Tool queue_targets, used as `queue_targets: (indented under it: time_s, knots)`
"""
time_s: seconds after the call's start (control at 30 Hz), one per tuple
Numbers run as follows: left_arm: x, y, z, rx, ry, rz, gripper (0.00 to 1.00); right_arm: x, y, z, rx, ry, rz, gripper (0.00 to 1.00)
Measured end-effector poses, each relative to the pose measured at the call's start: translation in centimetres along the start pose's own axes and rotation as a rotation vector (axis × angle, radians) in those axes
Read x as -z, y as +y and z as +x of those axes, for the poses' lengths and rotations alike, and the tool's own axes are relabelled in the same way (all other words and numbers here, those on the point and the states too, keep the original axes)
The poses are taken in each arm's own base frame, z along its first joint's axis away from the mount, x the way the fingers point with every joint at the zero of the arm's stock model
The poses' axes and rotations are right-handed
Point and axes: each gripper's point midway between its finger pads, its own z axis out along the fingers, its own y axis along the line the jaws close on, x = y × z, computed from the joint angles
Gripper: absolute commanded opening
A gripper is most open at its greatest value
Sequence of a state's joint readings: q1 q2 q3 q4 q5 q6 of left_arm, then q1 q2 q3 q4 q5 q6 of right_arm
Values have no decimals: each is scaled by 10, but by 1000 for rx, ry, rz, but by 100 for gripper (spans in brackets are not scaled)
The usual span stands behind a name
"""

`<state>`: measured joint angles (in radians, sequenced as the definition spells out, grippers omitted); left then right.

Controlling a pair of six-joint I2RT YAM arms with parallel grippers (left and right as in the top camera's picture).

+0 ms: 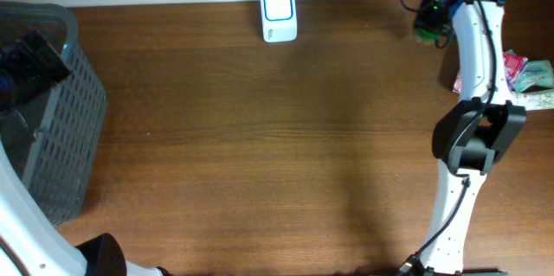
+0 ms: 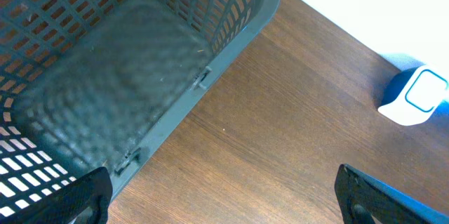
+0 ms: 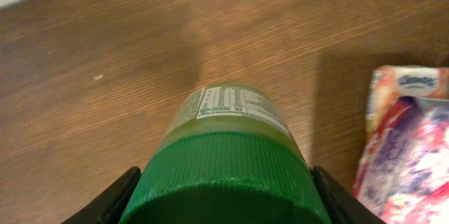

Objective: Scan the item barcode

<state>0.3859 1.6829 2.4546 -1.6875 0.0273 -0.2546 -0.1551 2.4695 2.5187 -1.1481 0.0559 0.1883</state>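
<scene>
The item is a jar with a green ribbed lid (image 3: 226,175) and a white printed label (image 3: 231,106). I cannot make out a barcode on it. My right gripper (image 3: 224,199) is shut on the lid, one finger pressed against each side, holding the jar above the table's far right corner (image 1: 430,18). The white scanner (image 1: 279,13) with a blue-rimmed window stands at the table's back edge, well to the left of the jar; the left wrist view also shows the scanner (image 2: 414,96). My left gripper (image 2: 221,203) hangs open and empty beside the basket at the far left.
A grey plastic mesh basket (image 1: 65,112) stands at the table's left edge with nothing visible inside the basket (image 2: 210,48). Colourful tissue packets (image 1: 530,75) lie at the right edge, just right of the held jar (image 3: 410,133). The right arm's white links cross the right side.
</scene>
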Motion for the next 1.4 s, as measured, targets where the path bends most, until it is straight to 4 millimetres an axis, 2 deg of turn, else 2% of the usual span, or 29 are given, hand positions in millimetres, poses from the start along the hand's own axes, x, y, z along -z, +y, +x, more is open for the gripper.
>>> queue_targets:
  time_s: [0.07, 0.1, 0.13, 0.17, 0.2, 0.27, 0.33, 0.37, 0.4, 0.43, 0.47, 0.5, 0.53, 0.6, 0.67, 0.73, 0.8, 0.83, 0.87, 0.93, 0.97, 1.0, 1.03, 1.1, 1.13, 1.3, 1.4]
  knots:
    - [0, 0, 0, 0, 0, 0, 99, -21, -32, 4, -47, 12, 38, 55]
    - [0, 0, 0, 0, -1, 0, 99, -37, -51, 16, -66, 46, 82, 63]
    - [0, 0, 0, 0, -1, 0, 99, -47, -63, 23, -78, 62, 101, 83]
    - [0, 0, 0, 0, 0, 0, 99, -58, -77, 38, -99, 103, 123, 99]
    - [0, 0, 0, 0, 0, 0, 99, -61, -87, 44, -115, 121, 132, 99]
    - [0, 0, 0, 0, 0, 0, 99, -59, -91, 45, -120, 130, 137, 99]
    - [0, 0, 0, 0, 0, 0, 99, -45, -88, 41, -123, 123, 121, 98]
    - [0, 0, 0, 0, 0, 0, 99, -24, -85, 30, -125, 84, 102, 99]
    - [0, 0, 0, 0, 0, 0, 99, 11, -82, 15, -129, 26, 83, 99]
    - [0, 0, 0, 0, -1, 0, 99, 65, -79, -3, -132, -67, 62, 99]
    - [0, 0, 0, 0, -1, 0, 99, 118, -75, -10, -130, -133, 48, 99]
    - [0, 0, 0, 0, 0, 0, 99, 187, -72, -8, -128, -213, 31, 99]
    - [0, 0, 0, 0, 1, 0, 99, 235, -69, -7, -124, -289, 15, 99]
    - [0, 0, 0, 0, 0, 0, 99, 292, -61, 32, -131, -268, -38, 99]
    - [0, 0, 0, 0, 0, 0, 99, 297, -57, 70, -138, -147, -52, 99]
    - [0, 0, 0, 0, 0, 0, 99, 306, -38, 97, -92, -74, -80, 99]
    - [0, 0, 0, 0, 1, -1, 99, 331, -12, 118, -11, -90, -124, 99]
    - [0, 0, 0, 0, 2, 0, 99, 354, 3, 135, 56, -120, -148, 99]
    - [0, 0, 0, 0, 1, -1, 99, 366, 5, 144, 76, -142, -149, 99]
    - [0, 0, 0, 0, 2, -1, 99, 397, 13, 181, 140, -192, -194, 99]
    - [0, 0, 1, 0, 4, 0, 99, 399, 15, 185, 138, -220, -208, 98]
    - [0, 0, 0, 0, 1, 0, 99, 384, 11, 225, 158, -134, -206, 99]
    - [0, 0, 0, 0, 2, -1, 99, 382, 6, 240, 146, -111, -204, 99]
    - [0, 0, 0, 1, 1, -1, 99, 359, -4, 286, 135, 17, -204, 99]
    - [0, 0, 0, 1, 1, -1, 99, 352, -7, 298, 133, 55, -199, 99]
    - [0, 0, 0, 1, 1, -1, 99, 353, -9, 301, 129, 50, -199, 99]
    - [0, 0, 0, 1, 1, -1, 99, 375, -16, 303, 110, -80, -259, 99]
